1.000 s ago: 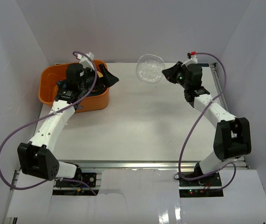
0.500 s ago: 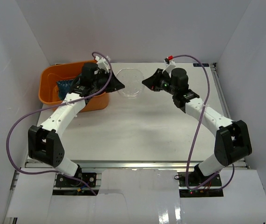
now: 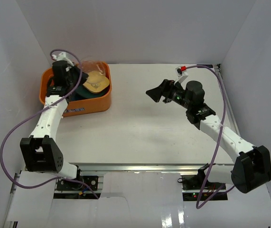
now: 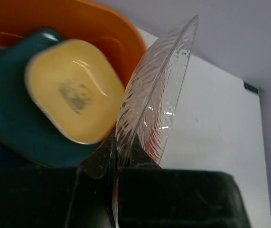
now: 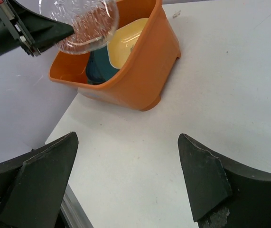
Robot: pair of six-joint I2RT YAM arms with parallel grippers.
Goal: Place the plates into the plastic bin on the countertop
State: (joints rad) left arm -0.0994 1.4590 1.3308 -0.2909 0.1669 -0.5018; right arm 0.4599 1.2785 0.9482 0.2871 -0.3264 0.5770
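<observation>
My left gripper (image 4: 121, 153) is shut on the rim of the small clear plate (image 4: 155, 90), which stands on edge above the orange plastic bin (image 3: 95, 105). In the top view this plate (image 3: 93, 66) hangs over the bin's far right corner, with the left gripper (image 3: 82, 72) beside it. Inside the bin lies a small yellow plate (image 4: 73, 90) on teal plates (image 4: 12, 111). My right gripper (image 5: 128, 138) is open and empty over the white countertop (image 3: 144, 128), right of the bin (image 5: 140, 71). From there the clear plate (image 5: 85, 23) shows above the bin.
The bin stands at the table's far left corner, close to the left wall (image 3: 12, 71). Metal rails (image 3: 149, 167) run along the near edge. A purple cable (image 3: 12, 137) loops off the left arm and another (image 3: 216, 152) off the right arm.
The clear plate passed from my right gripper to my left. The left arm swung it left over the bin. The right gripper opened and drew back toward the near edge.
</observation>
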